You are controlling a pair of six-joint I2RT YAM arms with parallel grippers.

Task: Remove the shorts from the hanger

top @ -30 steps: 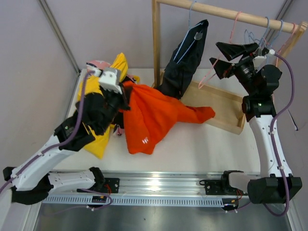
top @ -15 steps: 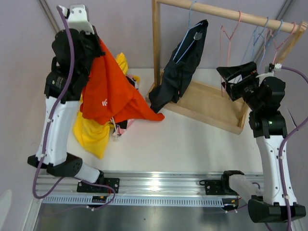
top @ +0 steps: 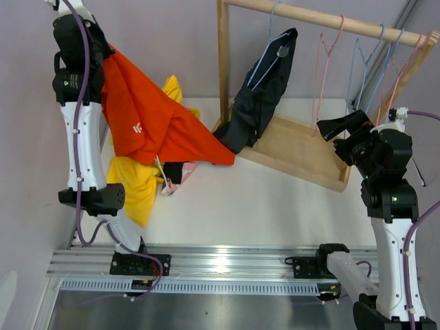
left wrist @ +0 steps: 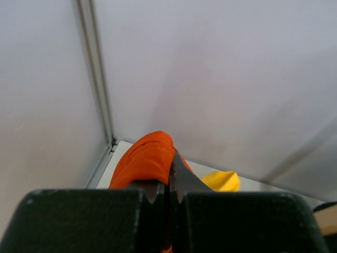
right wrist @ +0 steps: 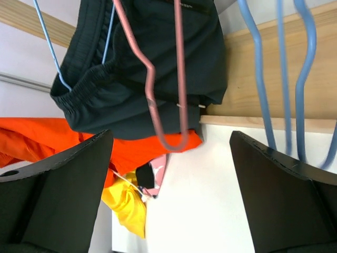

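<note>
So the left arm is stretched almost straight up at the far left corner, with the wrist at the top edge of the overhead view. The left gripper (left wrist: 169, 174) is clamped tight on a fold of the orange-red shorts (top: 148, 120). The orange cloth can be seen pinched between the two dark fingers (left wrist: 154, 185) in the wrist view. The shorts are hung from that grip like a flag, and their lower hem is draped over the pile on the table (top: 275, 206). In that pile the yellow shorts (top: 134, 182) are spread out, and bits of the pink pair (top: 188, 169) and the black pair (top: 173, 170) are poking out beside them.

The right arm is held upright at the right side, with the right gripper (right wrist: 171, 136) pointed toward the rack and its jaws spread wide, nothing between them. The dark slate grey shorts (top: 265, 89) are left on their light blue hanger (top: 270, 51) on the wooden rail (top: 323, 19), with the bottom end touching the wooden base (top: 302, 148). A bare pink hanger (top: 323, 62) and some blue hangers (top: 364, 62) are hung further right.

Compared with a second ago, the left arm has been swung from high over the pile to the far left and a little higher, and the orange pair has been hauled along with it. The right gripper has been pulled down and away from the hangers it was up among.
</note>
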